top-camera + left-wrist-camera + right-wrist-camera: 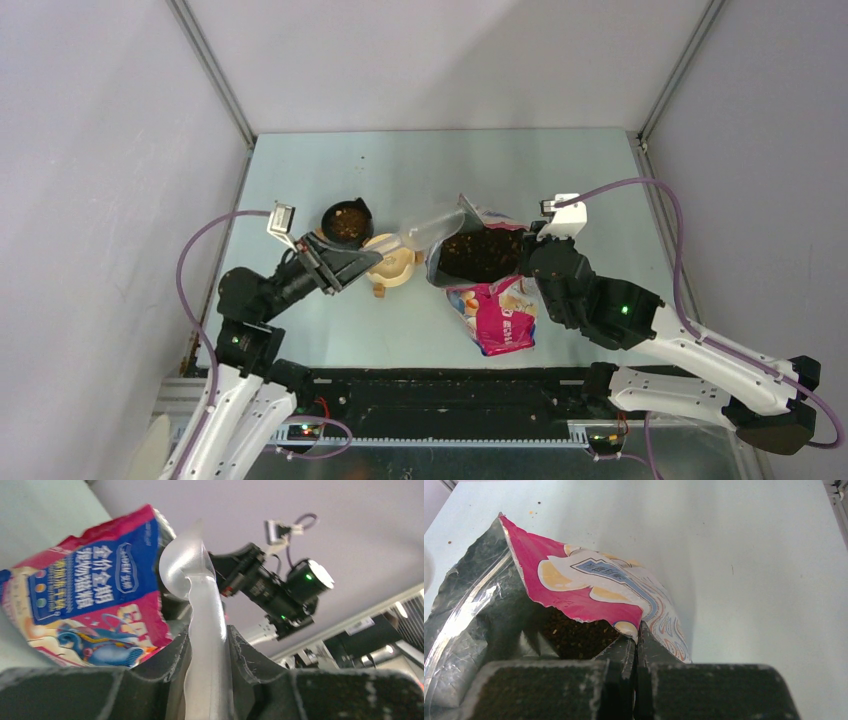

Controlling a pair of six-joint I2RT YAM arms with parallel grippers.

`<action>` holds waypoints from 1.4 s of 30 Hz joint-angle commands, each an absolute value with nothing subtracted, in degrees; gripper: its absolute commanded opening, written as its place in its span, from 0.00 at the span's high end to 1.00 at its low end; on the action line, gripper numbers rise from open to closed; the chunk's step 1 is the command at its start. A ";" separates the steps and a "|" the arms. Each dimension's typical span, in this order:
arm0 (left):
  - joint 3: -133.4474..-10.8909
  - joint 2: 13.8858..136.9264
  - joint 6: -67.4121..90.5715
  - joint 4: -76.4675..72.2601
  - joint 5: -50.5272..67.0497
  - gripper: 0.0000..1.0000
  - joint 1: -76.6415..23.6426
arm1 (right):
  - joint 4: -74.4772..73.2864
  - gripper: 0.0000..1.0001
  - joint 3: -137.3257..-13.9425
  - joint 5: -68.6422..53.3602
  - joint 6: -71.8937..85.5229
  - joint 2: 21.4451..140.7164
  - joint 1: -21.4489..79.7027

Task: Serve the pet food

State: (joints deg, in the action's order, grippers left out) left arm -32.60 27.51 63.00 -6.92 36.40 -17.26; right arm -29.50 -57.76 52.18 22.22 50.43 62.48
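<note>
The bag (497,318) stands on the table (420,160), its mouth held open by the right gripper (634,642) pinched tight on the torn rim, with the kibble (482,255) dark inside it and what looks like more in the black bowl (347,222) nearby. The left gripper (207,637) clamps the handle of the clear scoop (186,565), whose cup hovers, seemingly empty, at the mouth's edge. If the scoop shoves that edge, I'd guess the rim could slip from the pinch and fold shut, or the thin handle could twist and scatter kibble.
</note>
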 commanded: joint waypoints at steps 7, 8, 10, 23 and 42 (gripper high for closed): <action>-45.12 30.83 59.22 9.29 41.37 1.00 -21.28 | -24.43 1.00 -59.18 52.38 21.41 50.10 62.66; -47.03 31.98 57.85 12.45 41.03 1.00 -22.15 | -24.26 1.00 -59.21 52.38 21.34 50.14 62.64; -50.53 35.76 55.46 18.10 39.26 1.00 -25.35 | -24.26 1.00 -59.21 52.31 21.20 50.16 62.66; -68.37 51.45 48.40 49.15 19.45 1.00 -38.00 | -24.07 1.00 -59.23 52.25 20.38 49.70 62.66; -96.33 75.55 55.17 75.90 -18.85 1.00 -53.02 | -23.66 1.00 -59.21 51.57 18.61 51.09 62.73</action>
State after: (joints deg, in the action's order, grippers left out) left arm -92.62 72.69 54.59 66.04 -4.03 -51.24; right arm -26.87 -57.76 49.67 19.40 51.68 62.57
